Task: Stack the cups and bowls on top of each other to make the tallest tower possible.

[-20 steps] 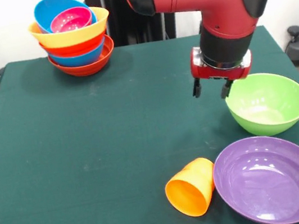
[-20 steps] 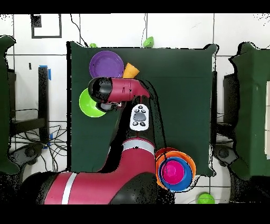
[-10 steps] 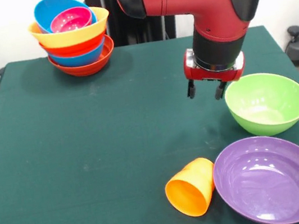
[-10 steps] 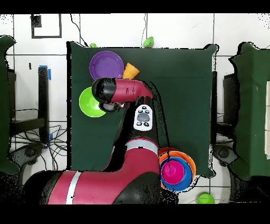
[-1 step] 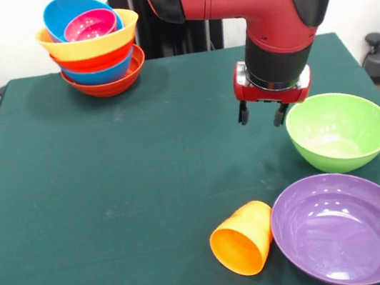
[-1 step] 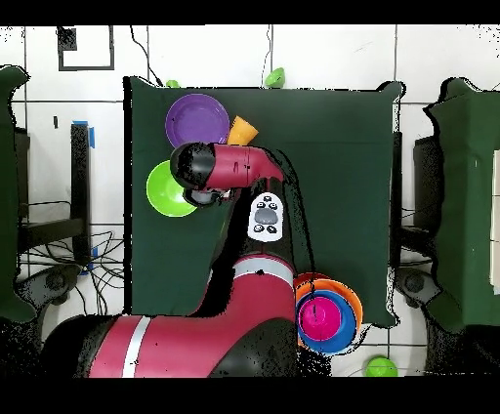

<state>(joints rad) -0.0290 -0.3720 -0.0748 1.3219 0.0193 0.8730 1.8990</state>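
The tower (image 5: 94, 49) stands at the table's far left corner: a red-orange bowl at the base, then blue, red-orange and a wide yellow-orange bowl, with a blue bowl and a small magenta bowl (image 5: 90, 24) inside; it also shows in the overhead view as the tower (image 6: 327, 312). An orange cup (image 5: 243, 238) lies on its side beside the large purple bowl (image 5: 343, 227). A green bowl (image 5: 340, 129) sits upright at the right. My gripper (image 5: 261, 114) hangs open and empty just left of the green bowl's rim, above the cloth.
The green cloth table (image 5: 112, 198) carries everything. In the overhead view the arm covers part of the green bowl (image 6: 164, 190); the purple bowl (image 6: 195, 119) and the cup (image 6: 241, 128) lie near the table's far edge. Another green bowl (image 6: 381, 367) sits off the table.
The gripper shifted slightly left from the green bowl's rim a second ago, and has held still for the last half second. Bowls and cup are unmoved.
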